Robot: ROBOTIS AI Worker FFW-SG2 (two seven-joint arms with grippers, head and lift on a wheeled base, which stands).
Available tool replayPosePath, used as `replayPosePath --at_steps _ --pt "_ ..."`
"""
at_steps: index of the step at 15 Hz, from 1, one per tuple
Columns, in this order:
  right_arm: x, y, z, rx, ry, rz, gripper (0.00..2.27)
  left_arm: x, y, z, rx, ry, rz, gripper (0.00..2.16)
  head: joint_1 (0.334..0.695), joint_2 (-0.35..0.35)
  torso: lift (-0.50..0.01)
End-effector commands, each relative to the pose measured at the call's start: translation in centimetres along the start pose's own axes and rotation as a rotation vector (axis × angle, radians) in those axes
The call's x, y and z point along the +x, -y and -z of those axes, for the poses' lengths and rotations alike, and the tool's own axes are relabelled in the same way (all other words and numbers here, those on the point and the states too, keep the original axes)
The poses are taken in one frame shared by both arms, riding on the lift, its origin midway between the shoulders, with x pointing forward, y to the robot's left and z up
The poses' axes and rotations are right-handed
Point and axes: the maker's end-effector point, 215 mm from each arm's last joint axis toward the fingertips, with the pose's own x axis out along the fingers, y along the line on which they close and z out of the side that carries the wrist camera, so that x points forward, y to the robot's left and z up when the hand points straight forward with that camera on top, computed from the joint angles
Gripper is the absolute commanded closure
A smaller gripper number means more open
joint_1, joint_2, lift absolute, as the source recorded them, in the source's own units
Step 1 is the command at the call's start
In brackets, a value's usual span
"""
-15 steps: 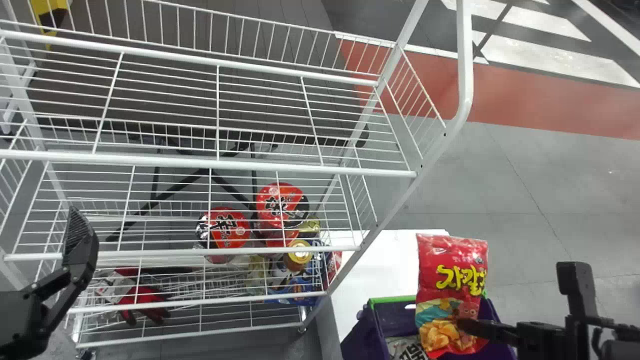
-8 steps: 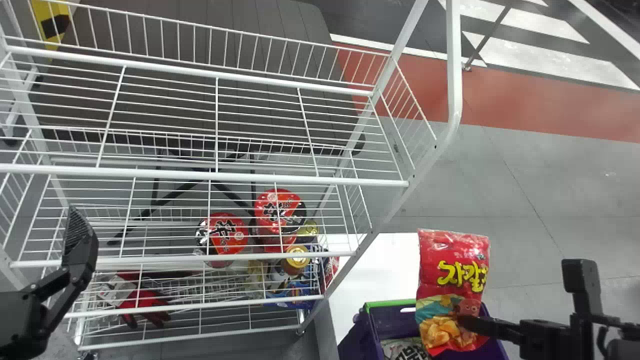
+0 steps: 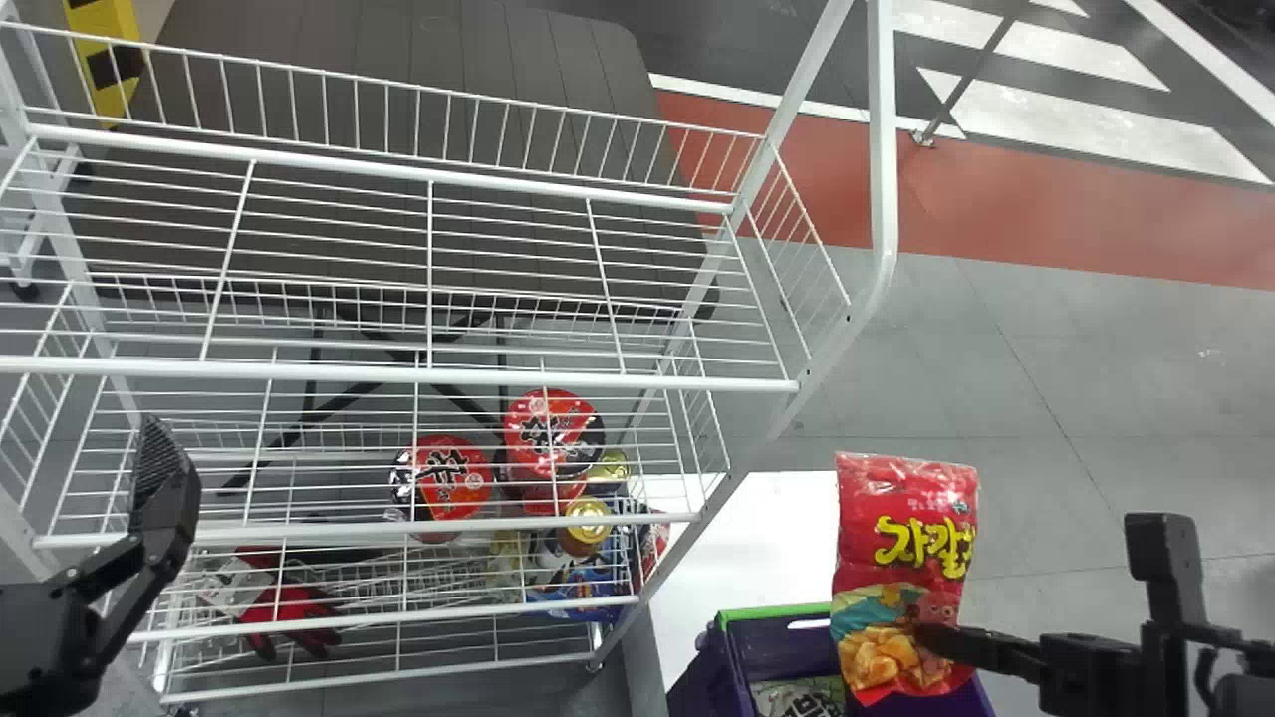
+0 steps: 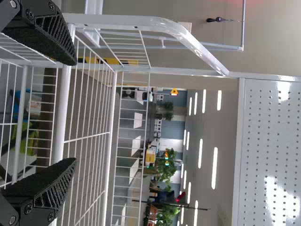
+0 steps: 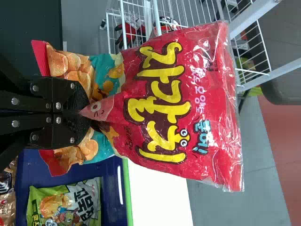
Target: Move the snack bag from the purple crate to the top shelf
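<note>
I have the red snack bag (image 3: 901, 558) clamped in my right gripper (image 3: 926, 642), its fingers pinching the bag near the end printed with chips and pulling a crease into the film there. The bag stands nearly upright from that grip, its other end up and free. From the head camera, its lower end overlaps the purple crate (image 3: 700, 672), which has a green strip on its rim and sits beside the white tabletop (image 3: 757, 538). Inside the crate I can make out a green and white bag (image 5: 84, 202).

The top shelf (image 3: 398, 374) of the white wire rack is to the left of the snack bag, well apart from it. My left gripper (image 3: 159, 488) is at the rack's left side; its wrist view shows the 2 fingers wide apart, with wire shelving between and beyond them.

Through the wires, lower in the rack, I see 2 red-topped tubs (image 3: 453, 483), a gold-topped can (image 3: 588, 523) near the right end, and a red glove (image 3: 289, 605) towards the left. I can't tell exactly which level each tub rests on.
</note>
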Motion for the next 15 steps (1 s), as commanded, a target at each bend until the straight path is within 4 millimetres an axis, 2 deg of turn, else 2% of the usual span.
replayPosePath --at_steps 1,8,15 --pt "-0.1 0.1 -0.5 -0.008 0.011 0.0 1.63 0.0 0.0 0.0 -0.001 0.0 0.0 0.08 0.695 -0.35 -0.074" --pt "-0.3 0.6 -1.5 0.001 0.033 -0.002 1.63 0.0 0.0 -0.1 -0.001 0.002 0.001 0.08 0.695 -0.35 -0.046" --pt "-0.3 -0.1 -2.7 -0.015 0.063 -0.036 1.63 0.2 0.3 -0.3 0.005 -0.009 0.006 0.08 0.695 -0.35 -0.018"
